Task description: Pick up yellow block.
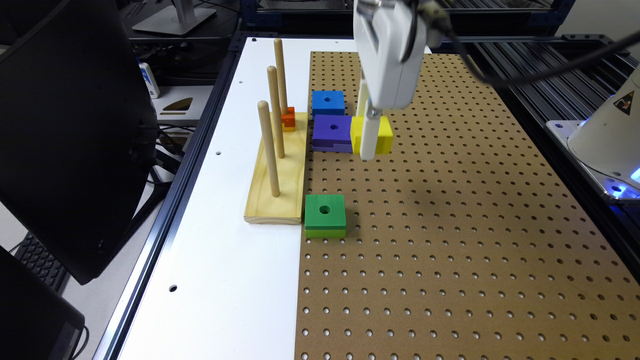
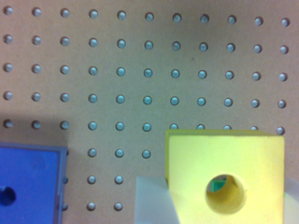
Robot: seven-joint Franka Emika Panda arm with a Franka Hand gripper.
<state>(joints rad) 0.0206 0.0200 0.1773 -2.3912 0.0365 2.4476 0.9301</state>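
On the exterior view's left, a dark monitor (image 1: 70, 135) stands off the worktop (image 1: 215, 280), beside its white strip. Next right: a pale wooden peg base (image 1: 280, 185) with three upright dowels (image 1: 269, 147); a small orange block (image 1: 288, 119) sits on the base at the far dowel. Nothing threaded on the two nearer dowels. Green block (image 1: 325, 215) with lime underside lies flat on the brown pegboard (image 1: 450, 240), just beside the base's near corner. Farther back, blue block (image 1: 328, 102), then purple block (image 1: 332, 132) close in front of it. Yellow block (image 1: 384, 135) is held in the air above the pegboard, hole up.

White claw (image 1: 369, 131) hangs straight down over the yellow block, one finger (image 1: 369, 140) down across its front face. Wrist view: yellow block (image 2: 233, 172) close up, round hole in its top, a pale finger (image 2: 152, 200) against one side, blue-purple block (image 2: 28, 184) off to the side. The claw is pinching the block. Block looks lifted off the board.
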